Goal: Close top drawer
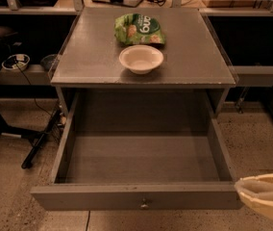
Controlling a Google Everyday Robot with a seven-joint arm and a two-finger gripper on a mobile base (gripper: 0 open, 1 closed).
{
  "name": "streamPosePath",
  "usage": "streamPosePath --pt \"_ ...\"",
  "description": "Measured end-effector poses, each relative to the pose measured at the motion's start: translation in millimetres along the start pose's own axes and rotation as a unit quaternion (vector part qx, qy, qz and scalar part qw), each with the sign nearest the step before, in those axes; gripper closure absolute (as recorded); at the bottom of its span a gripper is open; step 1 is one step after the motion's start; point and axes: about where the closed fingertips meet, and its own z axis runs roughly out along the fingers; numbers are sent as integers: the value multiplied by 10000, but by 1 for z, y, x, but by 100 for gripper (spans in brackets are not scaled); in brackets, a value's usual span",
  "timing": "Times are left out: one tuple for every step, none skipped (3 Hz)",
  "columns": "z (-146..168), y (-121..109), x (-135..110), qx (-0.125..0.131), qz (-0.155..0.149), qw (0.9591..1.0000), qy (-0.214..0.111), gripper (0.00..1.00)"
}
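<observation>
A: How many drawers?
B: One drawer (103, 197), one knob (144, 204).
A: And on the worktop (88, 61)?
B: One bowl (141, 59), one bag (139, 29).
A: Grippers?
B: One gripper (266, 197), low beyond the worktop's front right corner.
</observation>
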Motion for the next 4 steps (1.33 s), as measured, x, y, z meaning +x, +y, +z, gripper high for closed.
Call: streamPosePath --pt "0 0 0 1 -1 10000 1 100" --pt "4 4 0 54 -54 9999 78 100" --pt "21 11 18 -22 161 9999 40 100" --pt "36 16 41 -15 450 9990 21 100"
